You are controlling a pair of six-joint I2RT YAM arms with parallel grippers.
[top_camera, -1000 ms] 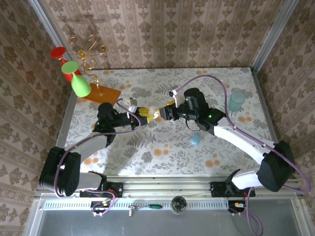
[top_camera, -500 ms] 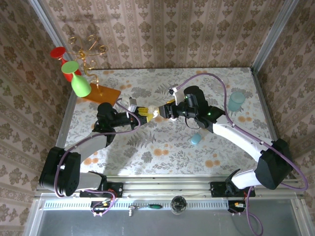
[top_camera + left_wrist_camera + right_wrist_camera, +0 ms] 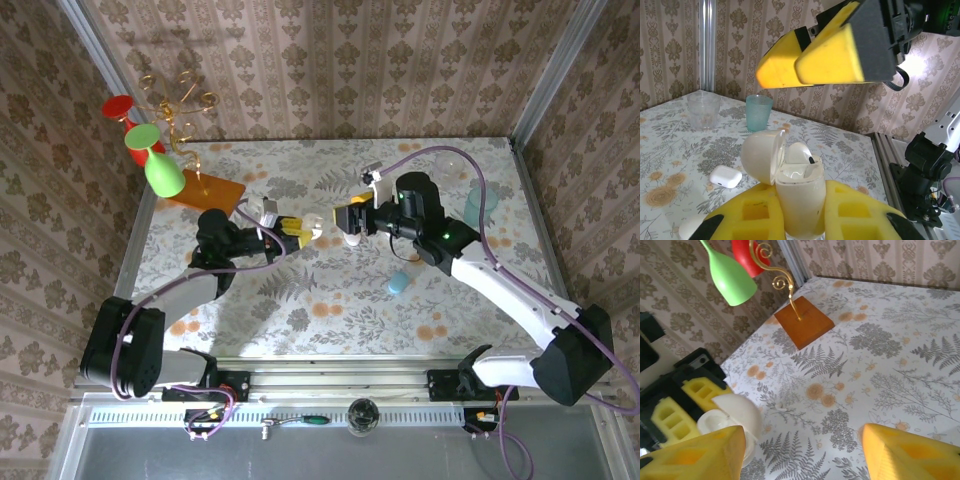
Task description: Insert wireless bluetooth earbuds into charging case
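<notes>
My left gripper [image 3: 292,232] clamps one egg-shaped case [image 3: 799,192], lid open, with one white bud [image 3: 799,152] inside. The bud's tip colour is unclear, and my pads hide the egg's base. My right gripper [image 3: 802,437] stands apart and empty near the egg. One charging case [image 3: 725,176] lies on the table [image 3: 670,150] beside the egg. Beyond the egg stand two cups: one clear cup [image 3: 703,111] and one teal cup [image 3: 759,113].

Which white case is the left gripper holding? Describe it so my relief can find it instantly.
Look near the middle of the floral table, where the yellow-padded left gripper reaches in from the left. Clamped upright in it is the egg-shaped white case, lid flipped open. The other white case lies on the tabletop, closed, flatter and pillow-shaped.
</notes>
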